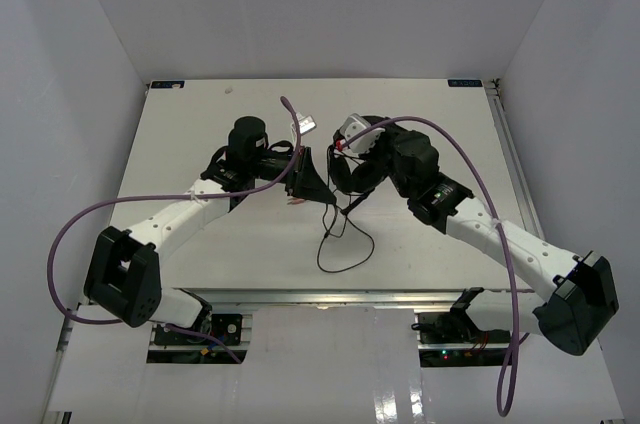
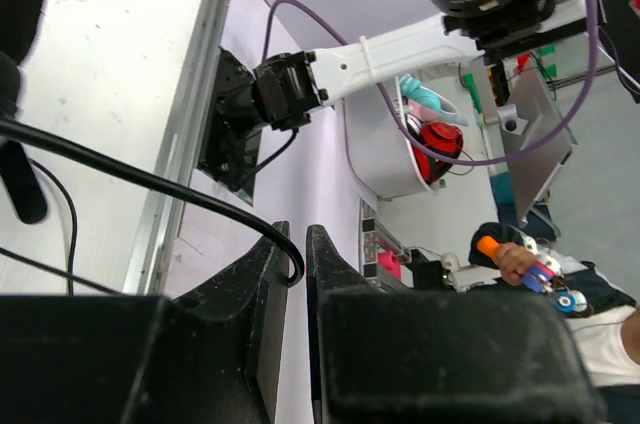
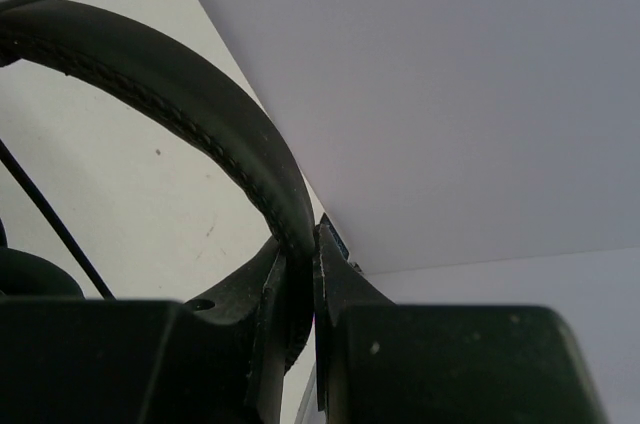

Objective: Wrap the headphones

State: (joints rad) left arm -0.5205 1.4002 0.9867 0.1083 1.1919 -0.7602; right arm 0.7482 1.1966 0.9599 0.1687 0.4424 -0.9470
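Observation:
The black headphones (image 1: pixel 352 176) are held off the white table (image 1: pixel 200 124) at its middle, between my two grippers. My right gripper (image 1: pixel 352 144) is shut on the padded headband (image 3: pixel 180 74), which arches up and left from the jaws of that gripper (image 3: pixel 302 239). My left gripper (image 1: pixel 303 179) is just left of the headphones. In its wrist view the left gripper (image 2: pixel 297 234) is closed on the thin black cable (image 2: pixel 130 174), which bends into a small loop between the fingers. The rest of the cable (image 1: pixel 340 244) hangs down and loops on the table. The earcups are in plain view.
Thick purple robot cables (image 1: pixel 90 224) arc over both arms. White walls close the table's left, right and back sides. In the left wrist view, beyond the table edge, stand a white bin (image 2: pixel 400 159) and a person's hand (image 2: pixel 510 259).

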